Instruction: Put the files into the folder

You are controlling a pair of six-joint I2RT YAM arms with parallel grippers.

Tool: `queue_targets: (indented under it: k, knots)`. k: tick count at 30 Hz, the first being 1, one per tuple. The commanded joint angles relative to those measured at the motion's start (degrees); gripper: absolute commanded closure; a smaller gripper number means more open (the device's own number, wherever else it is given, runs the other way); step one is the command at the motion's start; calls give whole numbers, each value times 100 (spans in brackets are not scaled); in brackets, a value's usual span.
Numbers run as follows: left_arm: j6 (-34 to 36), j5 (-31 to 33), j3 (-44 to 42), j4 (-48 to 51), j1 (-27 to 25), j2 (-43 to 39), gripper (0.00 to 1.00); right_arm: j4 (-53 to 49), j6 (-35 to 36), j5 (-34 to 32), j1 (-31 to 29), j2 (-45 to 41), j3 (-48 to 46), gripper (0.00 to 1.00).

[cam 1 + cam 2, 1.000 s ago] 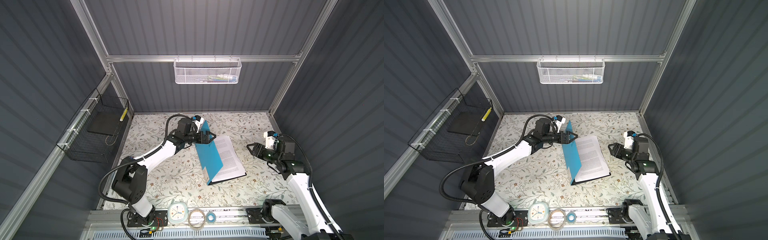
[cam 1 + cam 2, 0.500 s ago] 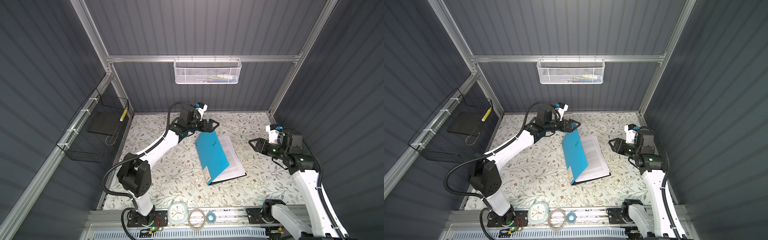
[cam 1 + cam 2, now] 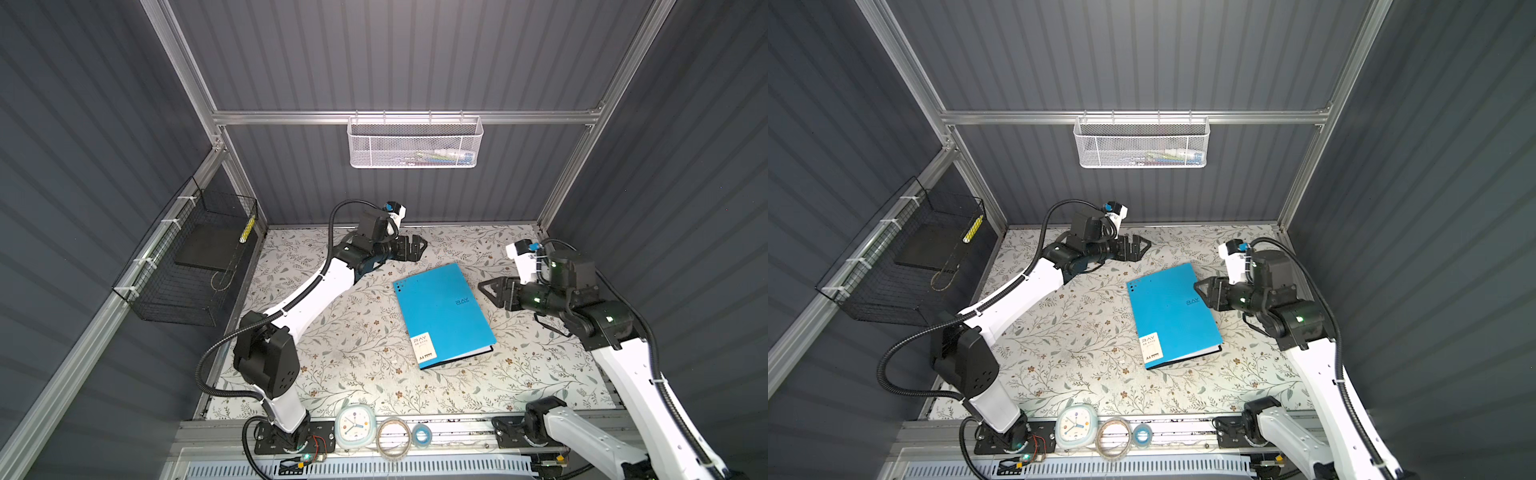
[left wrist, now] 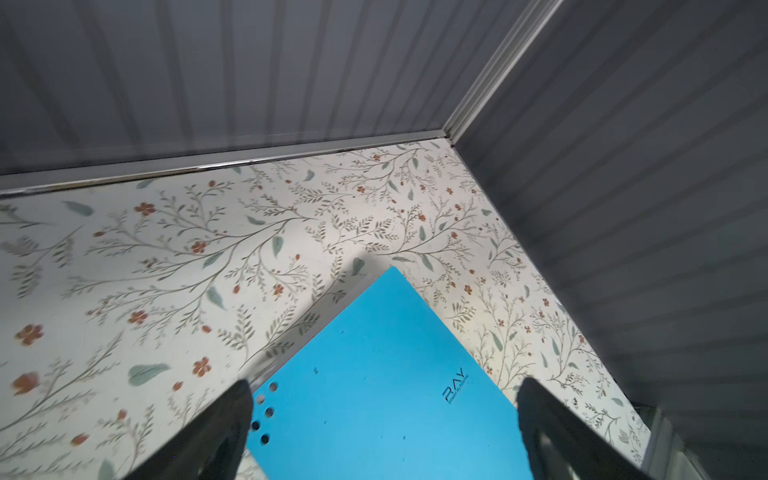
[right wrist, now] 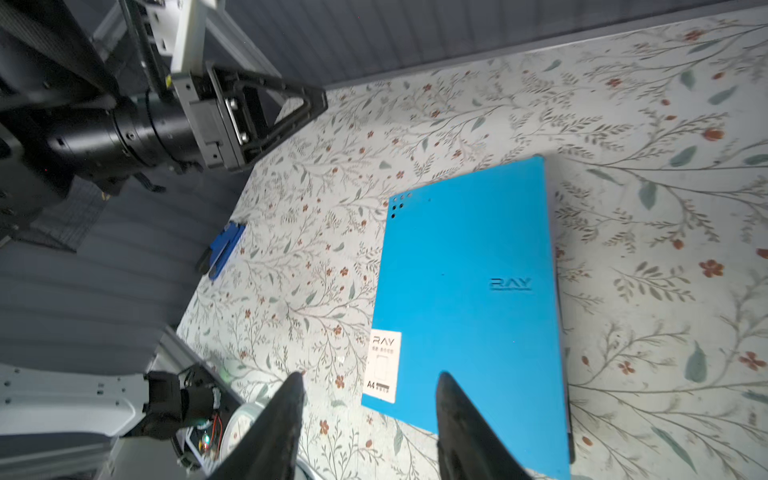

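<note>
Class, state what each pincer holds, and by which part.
Nothing: the left pincer and right pincer are both open and empty; the folder lies closed.

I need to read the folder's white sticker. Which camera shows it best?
The right wrist view: the sticker fills more of the picture, with RAY and A4 legible. Both top views show it small on the folder. The left wrist view leaves it out.

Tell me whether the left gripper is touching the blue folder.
Apart. In a top view the open left gripper sits past the far corner of the folder, with floral tabletop showing between them.
</note>
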State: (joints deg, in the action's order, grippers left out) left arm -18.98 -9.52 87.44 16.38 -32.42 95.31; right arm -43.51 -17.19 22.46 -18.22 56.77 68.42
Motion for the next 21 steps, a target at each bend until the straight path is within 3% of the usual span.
queue_targets:
  k: [1,5,7,10,13,21]
  knots:
    - [41,716,-473,386,397,-916,0,-211,91,-987,-539,585,146,55]
    - [-163,999,-1554,535,1329,-1847,1,-232,156,-1742,-1051,1651,275,65]
    - [-244,1220,-1902,699,1698,-2246,0,-7,222,-1792,-1220,2119,258,76]
    - [-243,1682,-2266,853,1823,-2727,1,478,222,-1806,-1329,2576,168,91]
    - [-317,2108,-2552,1049,1860,-3040,1,767,240,-1815,-1355,3009,186,100]
    - [-548,2267,-3336,1177,2003,-3497,1,726,390,-1843,-1406,4125,439,100]
